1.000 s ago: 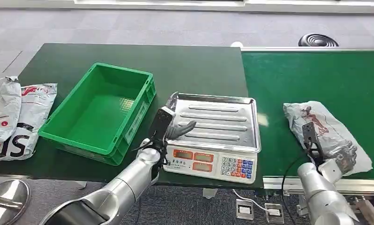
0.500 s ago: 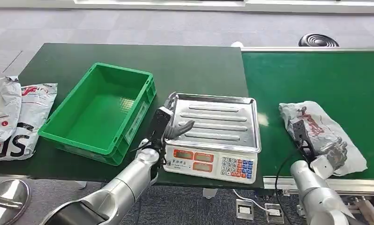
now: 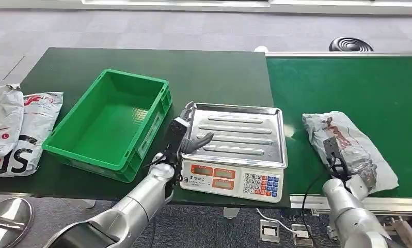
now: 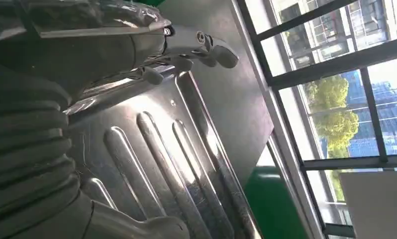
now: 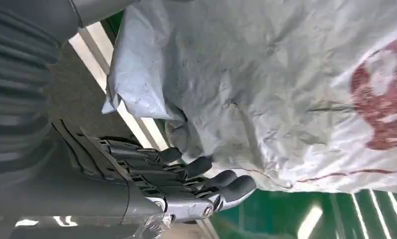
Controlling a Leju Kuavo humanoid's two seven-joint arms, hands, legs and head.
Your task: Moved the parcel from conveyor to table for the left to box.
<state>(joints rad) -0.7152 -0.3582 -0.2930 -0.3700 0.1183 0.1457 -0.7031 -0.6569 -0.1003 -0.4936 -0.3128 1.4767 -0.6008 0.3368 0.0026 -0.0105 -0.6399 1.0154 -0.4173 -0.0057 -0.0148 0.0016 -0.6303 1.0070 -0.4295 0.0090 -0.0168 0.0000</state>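
Two mailers at far left on the worktop, just beside the green bin. Right of the bin, a scale with a steel tray. Left robot hand over the tray's left edge, fingers loosely spread, holding nothing. Further right, on the conveyor, the parcel, lying flat near the belt's front edge. Right robot hand at the parcel's near corner, fingers open and extended beside the wrinkled plastic; cannot tell whether touching it or not.
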